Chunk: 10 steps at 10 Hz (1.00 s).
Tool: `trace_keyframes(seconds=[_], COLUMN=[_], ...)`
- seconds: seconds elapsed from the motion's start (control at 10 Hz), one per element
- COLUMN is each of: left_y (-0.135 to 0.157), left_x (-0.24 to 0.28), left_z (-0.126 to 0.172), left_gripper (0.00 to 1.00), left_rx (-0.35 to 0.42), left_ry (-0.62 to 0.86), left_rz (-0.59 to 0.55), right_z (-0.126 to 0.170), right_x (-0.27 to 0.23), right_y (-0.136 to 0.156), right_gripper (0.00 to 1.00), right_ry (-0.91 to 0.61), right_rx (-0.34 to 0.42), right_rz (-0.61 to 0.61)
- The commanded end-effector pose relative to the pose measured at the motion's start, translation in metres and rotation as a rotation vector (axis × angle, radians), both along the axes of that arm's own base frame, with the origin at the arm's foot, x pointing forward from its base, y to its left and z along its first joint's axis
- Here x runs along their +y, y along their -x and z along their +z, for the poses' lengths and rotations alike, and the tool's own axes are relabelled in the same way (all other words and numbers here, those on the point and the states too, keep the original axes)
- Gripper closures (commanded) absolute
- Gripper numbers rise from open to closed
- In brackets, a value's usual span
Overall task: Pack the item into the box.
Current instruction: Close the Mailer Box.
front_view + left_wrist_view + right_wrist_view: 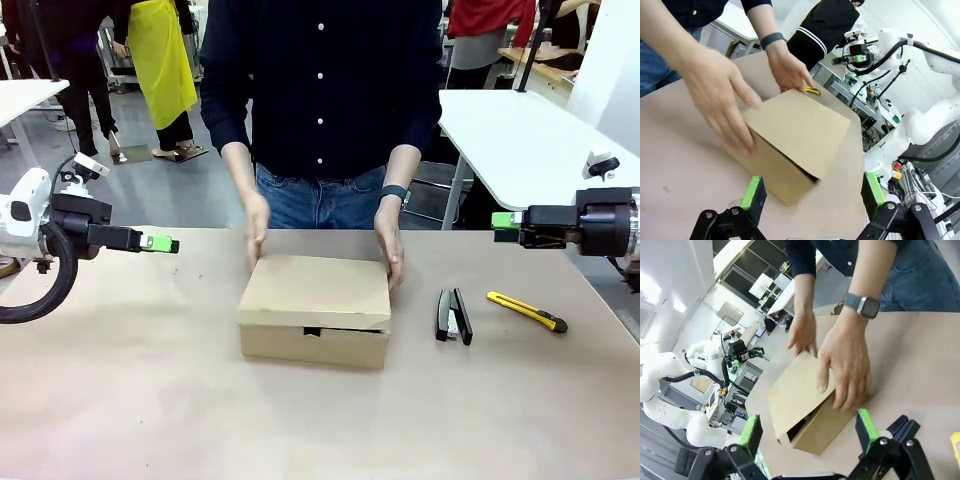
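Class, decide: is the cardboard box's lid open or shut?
Shut: the box has its lid down, a slight gap showing in front; the person's hands rest at its sides.

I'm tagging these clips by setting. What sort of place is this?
Probably a robotics lab or workshop: a paper-covered table flanked by white robot arms, each with a gripper (left, right), more white tables behind, and a brown cardboard box in a person's hands.

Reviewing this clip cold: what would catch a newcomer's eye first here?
First, the closed brown corrugated cardboard box at the table's middle, with a person's two hands pressed against its far sides. Next, the two open grippers, left and right, hovering apart at either edge. A black stapler and a yellow utility knife lie right of the box.
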<state>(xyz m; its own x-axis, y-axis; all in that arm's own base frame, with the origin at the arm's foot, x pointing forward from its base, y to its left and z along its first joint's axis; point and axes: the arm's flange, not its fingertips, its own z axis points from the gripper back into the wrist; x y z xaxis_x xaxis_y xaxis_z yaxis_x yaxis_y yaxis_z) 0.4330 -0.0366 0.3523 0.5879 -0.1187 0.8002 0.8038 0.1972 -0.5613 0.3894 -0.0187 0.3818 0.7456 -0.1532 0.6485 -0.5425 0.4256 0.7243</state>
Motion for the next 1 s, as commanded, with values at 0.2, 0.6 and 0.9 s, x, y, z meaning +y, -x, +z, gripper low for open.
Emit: trace_keyframes(seconds=[0.2, 0.6, 0.9], left_y=[0.0004, 0.0004, 0.0004], left_x=[0.0015, 0.0015, 0.0015], left_z=[0.0011, 0.0011, 0.0011], left_gripper=[0.00, 0.00, 0.00], left_rx=[-0.017, -0.017, -0.017], left_ry=[-0.001, -0.001, -0.001], left_rz=[-0.001, -0.001, -0.001], right_z=[0.0003, 0.0003, 0.0003], right_x=[-0.0015, -0.0015, -0.0015], right_y=[0.0001, 0.0001, 0.0001], right_gripper=[0.00, 0.00, 0.00], right_ry=[0.016, 0.016, 0.016], right_rx=[-0.022, -0.022, -0.022], right_rz=[-0.004, -0.004, -0.004])
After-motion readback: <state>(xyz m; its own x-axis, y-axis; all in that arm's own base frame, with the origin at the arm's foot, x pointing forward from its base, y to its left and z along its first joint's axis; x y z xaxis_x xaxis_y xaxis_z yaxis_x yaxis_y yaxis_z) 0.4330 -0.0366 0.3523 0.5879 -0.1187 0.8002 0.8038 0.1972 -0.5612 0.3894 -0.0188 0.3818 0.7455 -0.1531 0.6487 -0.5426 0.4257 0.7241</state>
